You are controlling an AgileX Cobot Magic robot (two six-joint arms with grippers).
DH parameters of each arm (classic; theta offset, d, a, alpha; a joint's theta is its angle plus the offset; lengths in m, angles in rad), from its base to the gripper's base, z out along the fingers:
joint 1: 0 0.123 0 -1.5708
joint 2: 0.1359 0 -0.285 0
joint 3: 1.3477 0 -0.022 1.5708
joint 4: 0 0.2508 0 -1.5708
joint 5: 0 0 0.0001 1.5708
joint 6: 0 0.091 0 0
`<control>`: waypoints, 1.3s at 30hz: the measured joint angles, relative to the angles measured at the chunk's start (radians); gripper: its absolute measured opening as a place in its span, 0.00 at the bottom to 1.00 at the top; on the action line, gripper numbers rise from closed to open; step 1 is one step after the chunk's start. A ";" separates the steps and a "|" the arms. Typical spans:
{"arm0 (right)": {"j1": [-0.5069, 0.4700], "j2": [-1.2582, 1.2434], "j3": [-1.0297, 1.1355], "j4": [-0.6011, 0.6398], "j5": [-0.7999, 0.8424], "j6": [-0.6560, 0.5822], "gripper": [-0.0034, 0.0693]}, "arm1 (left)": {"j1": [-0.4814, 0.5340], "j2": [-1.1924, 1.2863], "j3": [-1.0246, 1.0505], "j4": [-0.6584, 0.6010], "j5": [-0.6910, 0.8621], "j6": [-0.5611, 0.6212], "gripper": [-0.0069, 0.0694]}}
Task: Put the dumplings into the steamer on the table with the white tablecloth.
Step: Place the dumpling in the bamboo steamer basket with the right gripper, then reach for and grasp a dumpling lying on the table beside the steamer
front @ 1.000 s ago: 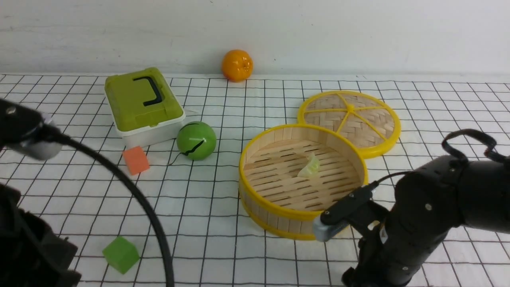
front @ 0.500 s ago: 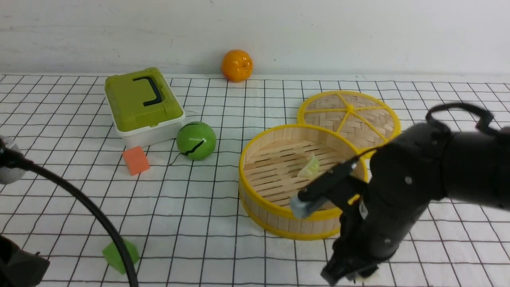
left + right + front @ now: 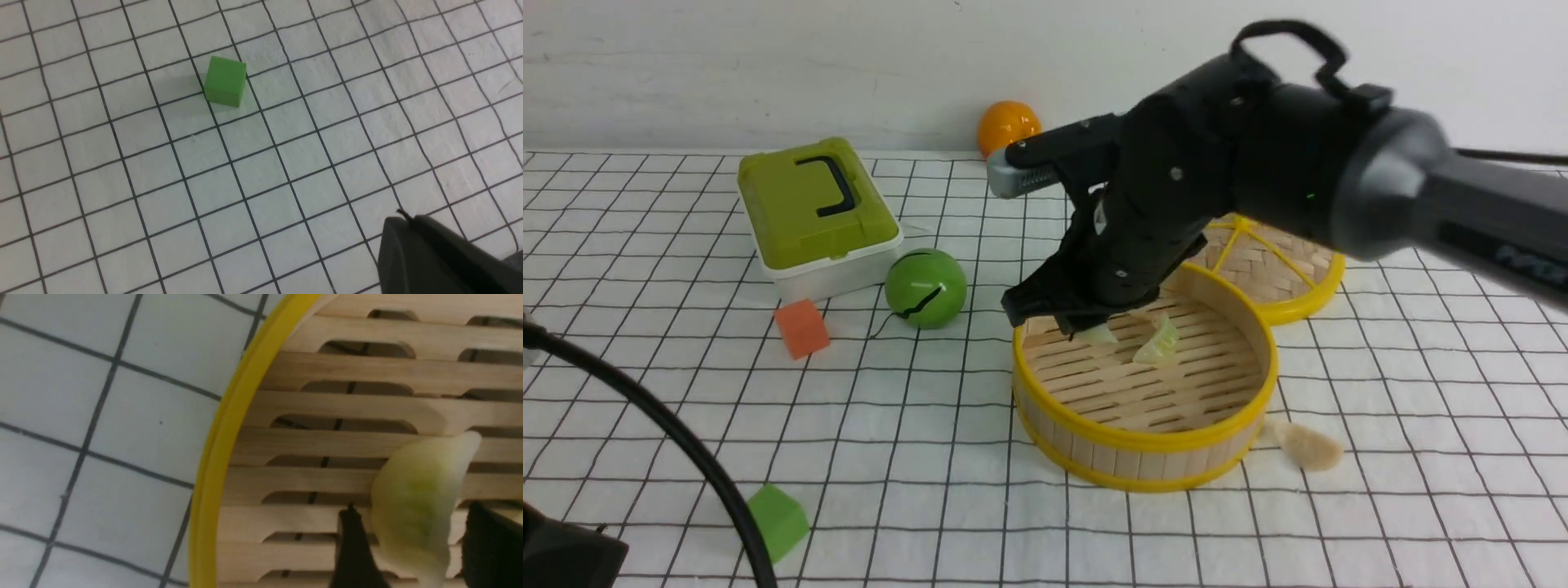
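Our right gripper [image 3: 412,543] brackets a pale green pleated dumpling [image 3: 414,490], grip unclear to us; released crookedly, it could strike the nearby rim of the round bamboo steamer [image 3: 1143,457].

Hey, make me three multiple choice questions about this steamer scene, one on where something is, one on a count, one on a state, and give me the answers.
1. Where is the stray dumpling that lies outside the steamer?
A. on the green box
B. on the white tablecloth, by the steamer's right front
C. against the orange cube

2. How many dumplings show in the front view?
A. one
B. two
C. three

3. How is the steamer?
A. uncovered, its lid flat on the cloth behind it
B. covered by its lid
C. tipped on its side

Answers:
1 B: it rests on the grid cloth just off the yellow rim.
2 C: the stray dumpling, a second dumpling on the slats, and a third dumpling between the right gripper fingers.
3 A: the slatted floor is open to view.
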 joint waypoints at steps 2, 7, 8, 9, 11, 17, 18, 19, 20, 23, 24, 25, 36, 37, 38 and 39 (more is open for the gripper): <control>0.000 -0.017 -0.009 0.026 0.050 -0.045 0.65 | 0.000 -0.021 0.000 0.001 0.000 0.000 0.08; 0.000 -0.103 -0.017 0.058 0.208 -0.175 0.73 | 0.000 -0.039 0.000 0.003 0.000 0.000 0.08; 0.000 -0.127 -0.017 0.058 0.243 -0.195 0.73 | 0.000 -0.039 0.000 0.003 0.000 0.000 0.08; -0.004 -0.151 -0.017 0.058 0.271 -0.219 0.73 | 0.000 -0.039 0.000 0.003 0.000 0.000 0.08; -0.016 -0.197 -0.017 0.063 0.300 -0.265 0.74 | 0.000 -0.039 0.000 0.003 0.000 0.000 0.08; -0.121 -0.317 0.027 0.124 0.311 -0.392 0.74 | 0.000 -0.039 0.000 0.002 0.000 0.000 0.09; -0.141 -0.336 0.051 0.145 0.311 -0.421 0.74 | 0.000 -0.039 0.000 -0.001 0.000 0.000 0.09; -0.162 -0.349 0.065 0.161 0.311 -0.445 0.74 | 0.000 -0.039 0.000 -0.003 0.000 -0.001 0.09; -0.190 -0.361 0.094 0.179 0.312 -0.467 0.74 | 0.000 -0.039 0.000 -0.007 0.000 -0.001 0.09; -0.276 -0.392 0.188 0.265 0.317 -0.585 0.74 | 0.000 -0.039 0.001 -0.017 -0.001 -0.001 0.09; -0.310 -0.394 0.225 0.297 0.320 -0.629 0.74 | 0.000 -0.039 0.002 -0.019 -0.003 -0.001 0.09; -0.334 -0.396 0.261 0.319 0.318 -0.660 0.74 | 0.000 -0.039 0.003 -0.021 -0.006 -0.001 0.09; -0.446 -0.330 0.433 0.352 0.083 -0.867 0.74 | 0.000 -0.039 0.089 -0.023 -0.097 -0.003 0.09; -0.446 -0.314 0.435 0.352 0.066 -0.894 0.74 | 0.000 -0.039 0.103 -0.023 -0.105 -0.003 0.09; -0.446 -0.304 0.436 0.352 0.058 -0.908 0.74 | 0.000 -0.039 0.113 -0.023 -0.113 -0.003 0.10; -0.446 -0.291 0.435 0.353 0.046 -0.927 0.74 | 0.000 -0.039 0.121 -0.023 -0.118 -0.003 0.10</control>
